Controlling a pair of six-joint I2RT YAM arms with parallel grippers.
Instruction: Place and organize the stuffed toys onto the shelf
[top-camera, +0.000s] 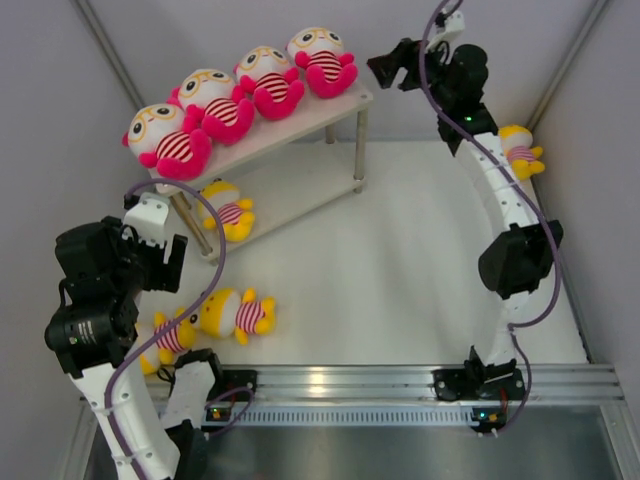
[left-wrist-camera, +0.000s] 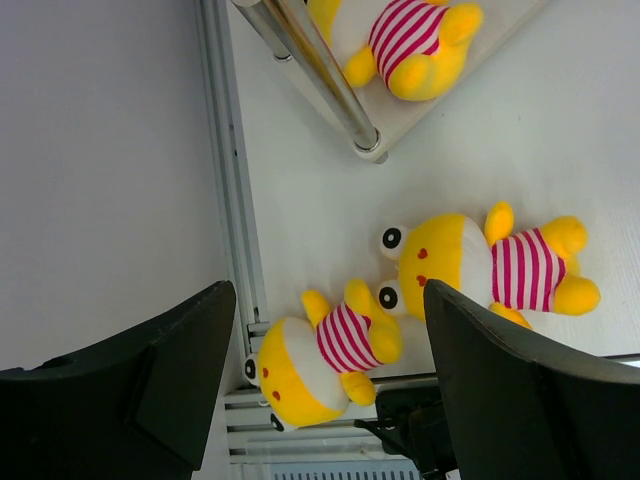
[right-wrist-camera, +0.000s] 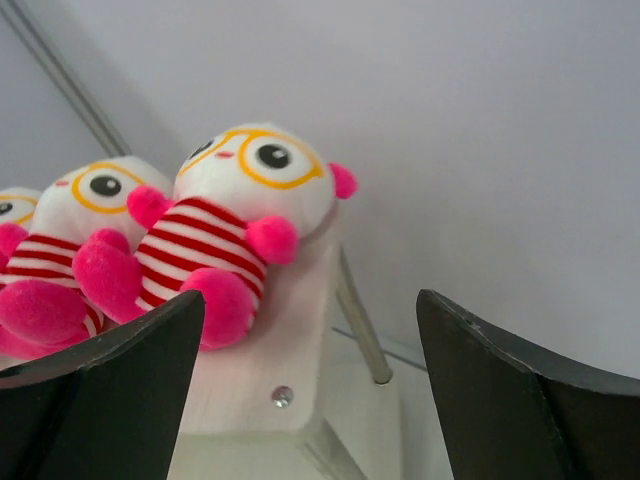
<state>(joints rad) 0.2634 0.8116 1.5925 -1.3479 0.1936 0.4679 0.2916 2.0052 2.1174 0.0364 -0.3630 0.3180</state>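
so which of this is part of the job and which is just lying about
Part of the job: shelf; four pink toys on its top board; yellow toy on its lower board; two yellow toys on the table; yellow toy at the far right.
Not part: metal rail; cables.

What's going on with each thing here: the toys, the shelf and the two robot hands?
Shelf, upright, five toys on it.
Four pink toys, in a row on the top board.
Yellow toy on the lower board, lying there alone.
Two yellow toys at front left, lying on the table, not yet shelved.
Yellow toy at the right edge, on the table, partly hidden.
Left hand, open, holding nothing.
Right hand, open, holding nothing.
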